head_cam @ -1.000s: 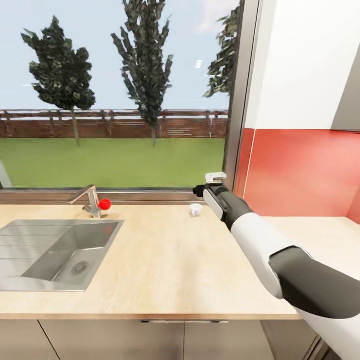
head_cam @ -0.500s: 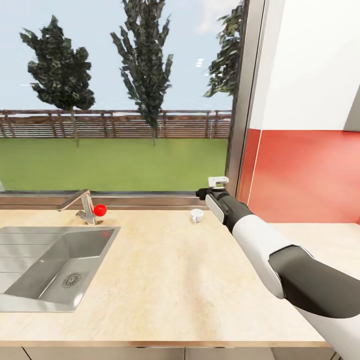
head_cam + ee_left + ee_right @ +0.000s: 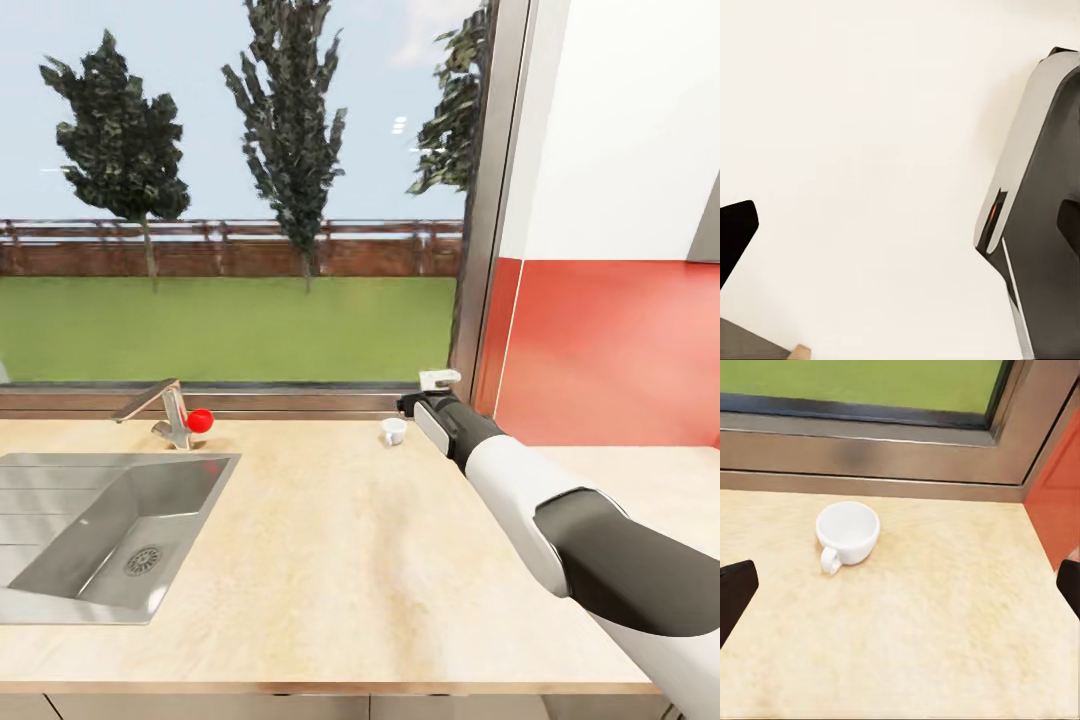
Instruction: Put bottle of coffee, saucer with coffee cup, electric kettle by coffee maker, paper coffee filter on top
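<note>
Right wrist view puts the coffee cup (image 3: 847, 532) upright on the counter (image 3: 945, 622), ahead of the spread-open right tool (image 3: 900, 585), apparently lining up a grasp.

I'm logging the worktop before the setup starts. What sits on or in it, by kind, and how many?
Coffee cup: 1
Steel sink: 1
Faucet: 1
Red knob: 1
Total: 4

The coffee cup (image 3: 848, 532) before me is plain white (inside too). The surface (image 3: 340, 540) is pale, mottled wood. My arm (image 3: 560, 520) is white with dark grey sections. Red knob (image 3: 201, 420) by the steel sink (image 3: 100, 520); red backsplash (image 3: 610, 350).
</note>
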